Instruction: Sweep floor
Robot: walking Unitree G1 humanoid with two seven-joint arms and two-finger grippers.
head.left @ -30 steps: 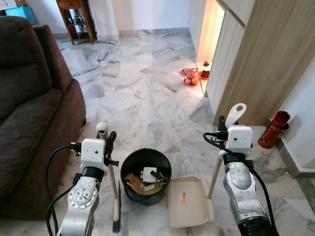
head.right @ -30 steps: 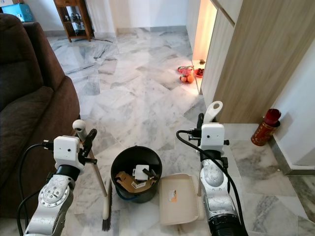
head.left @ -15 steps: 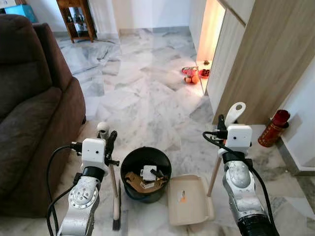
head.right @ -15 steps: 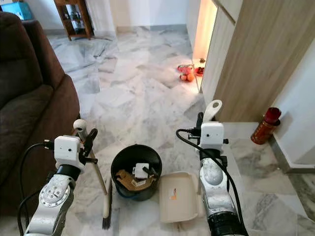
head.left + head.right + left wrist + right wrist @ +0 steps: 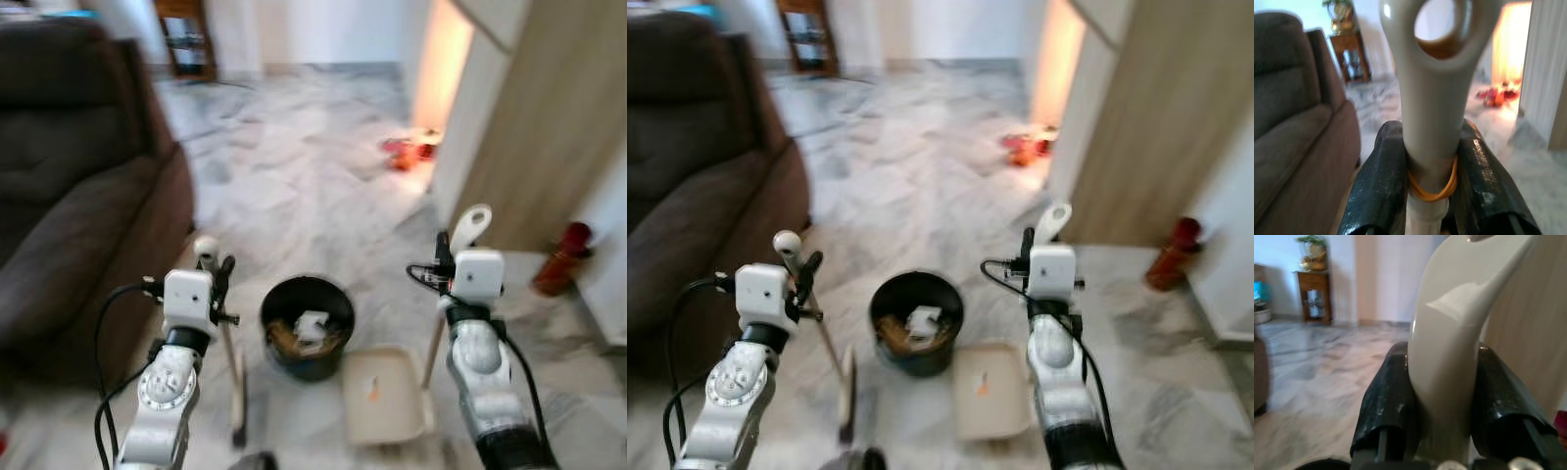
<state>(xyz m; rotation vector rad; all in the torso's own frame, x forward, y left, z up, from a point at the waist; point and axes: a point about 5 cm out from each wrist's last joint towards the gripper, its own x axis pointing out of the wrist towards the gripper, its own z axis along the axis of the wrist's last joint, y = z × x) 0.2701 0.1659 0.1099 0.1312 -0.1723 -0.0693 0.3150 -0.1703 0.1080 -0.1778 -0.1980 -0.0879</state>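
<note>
On the far left sits a big brown sofa (image 5: pixel 78 196), and just beside it the left gripper (image 5: pixel 1430 181) is closed tight on the top of the broom handle (image 5: pixel 227 338), right under the round hole at its end. Both black fingers (image 5: pixel 1378 191) press the pale handle from each side, and an orange rubber band (image 5: pixel 1432 188) goes round the handle there. The broom hangs straight down from the gripper, and its dark brush head (image 5: pixel 237 421) rests on the marble floor (image 5: pixel 294 186). The broom looks light and stiff, but its smooth handle could slip or twist, so a hold a bit lower down might push it better. Next comes a black bin (image 5: pixel 308 325) with paper scraps inside, standing between the two arms. To the right of the bin lies the cream dustpan (image 5: pixel 384 397), flat on the floor and close to the bin. Its long handle (image 5: pixel 468 230) stands up, and the right gripper (image 5: pixel 1442 401) is squeezed shut on it near the curved top. The dustpan also looks light, hard and smooth. Farther right are a wooden cabinet (image 5: pixel 529 127) and a red can (image 5: pixel 563 259) on the floor. The head views are blurry.
</note>
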